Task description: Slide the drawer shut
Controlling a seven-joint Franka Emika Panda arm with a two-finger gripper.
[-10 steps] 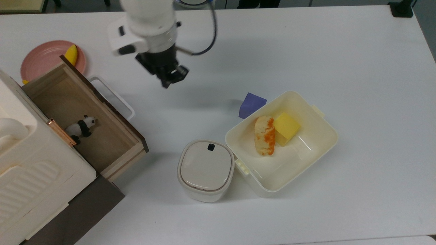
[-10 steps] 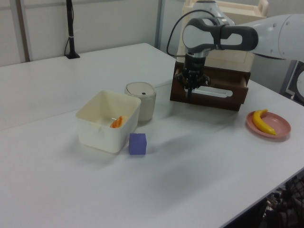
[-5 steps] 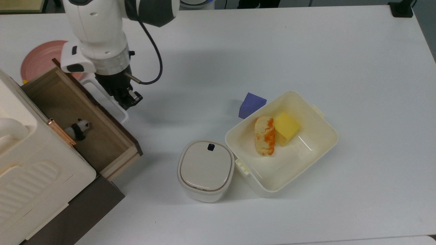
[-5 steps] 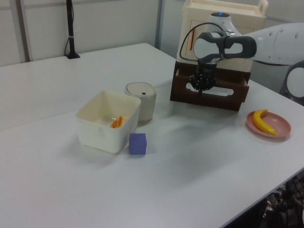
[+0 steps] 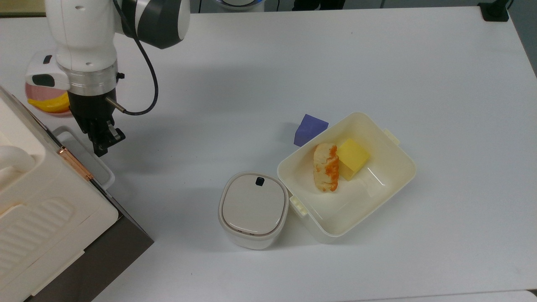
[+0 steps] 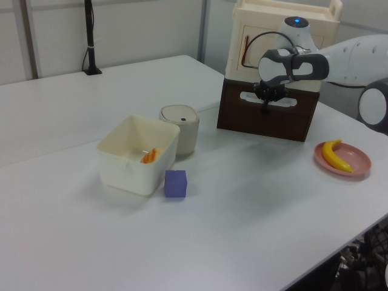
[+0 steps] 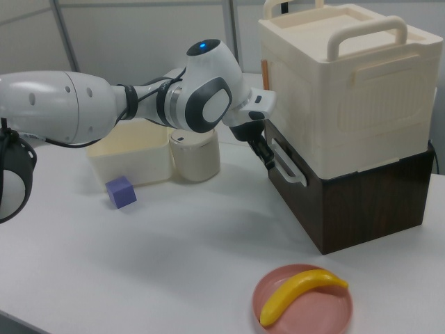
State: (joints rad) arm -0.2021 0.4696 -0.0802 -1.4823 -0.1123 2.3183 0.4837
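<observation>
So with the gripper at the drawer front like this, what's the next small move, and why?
Probably a short retreat straight away from the cabinet. The drawer looks fully in: its dark front sits flush with the dark base in the left and right views, with no wooden interior showing from the top view. The gripper sits at the white handle, so backing off clears it.

Lab setting: robot arm [image 7: 69,104], bare white table [image 5: 377,63].

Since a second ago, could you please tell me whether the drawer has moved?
Yes. The drawer has slid back into the dark cabinet; in the left view its front panel now sits flush beneath the cream box.
</observation>
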